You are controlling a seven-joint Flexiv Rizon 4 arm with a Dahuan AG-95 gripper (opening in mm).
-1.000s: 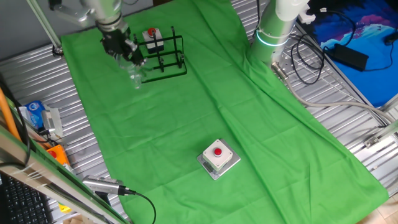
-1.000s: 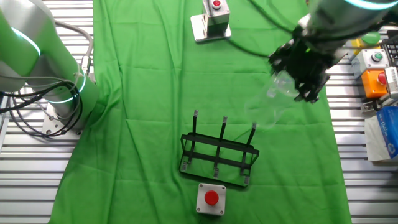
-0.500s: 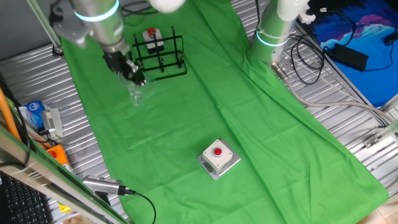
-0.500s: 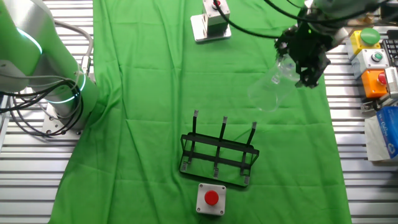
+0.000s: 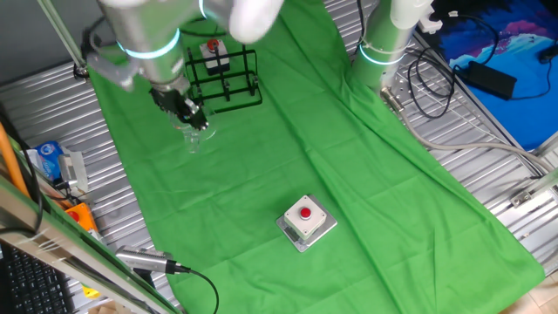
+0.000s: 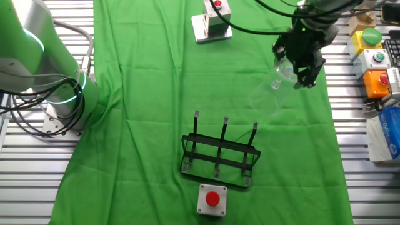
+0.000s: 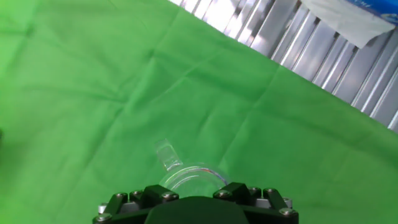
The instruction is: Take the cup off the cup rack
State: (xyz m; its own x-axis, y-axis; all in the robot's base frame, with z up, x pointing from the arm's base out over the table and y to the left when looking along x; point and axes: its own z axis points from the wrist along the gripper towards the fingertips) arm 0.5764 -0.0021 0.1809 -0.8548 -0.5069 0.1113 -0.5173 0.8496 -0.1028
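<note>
The cup (image 5: 195,135) is a clear glass mug, held tilted just above the green cloth, away from the rack. It also shows in the other fixed view (image 6: 271,91). My gripper (image 5: 186,114) is shut on its upper part and appears again in the other fixed view (image 6: 300,65). In the hand view the cup's rim (image 7: 190,177) and handle (image 7: 166,154) show just past the gripper housing (image 7: 196,209); the fingertips are hidden. The black wire cup rack (image 5: 224,79) stands empty on the cloth, also visible in the other fixed view (image 6: 220,157).
A grey box with a red button (image 5: 306,219) sits mid-cloth. A second button box (image 6: 212,200) stands behind the rack. The arm's base (image 5: 384,42) is at the cloth's far edge. Button boxes (image 6: 377,65) and a blue pack (image 6: 389,132) lie on the metal slats beside the gripper.
My gripper has carried the cup farther from the rack, along the cloth's edge by the slats. The rack has not moved.
</note>
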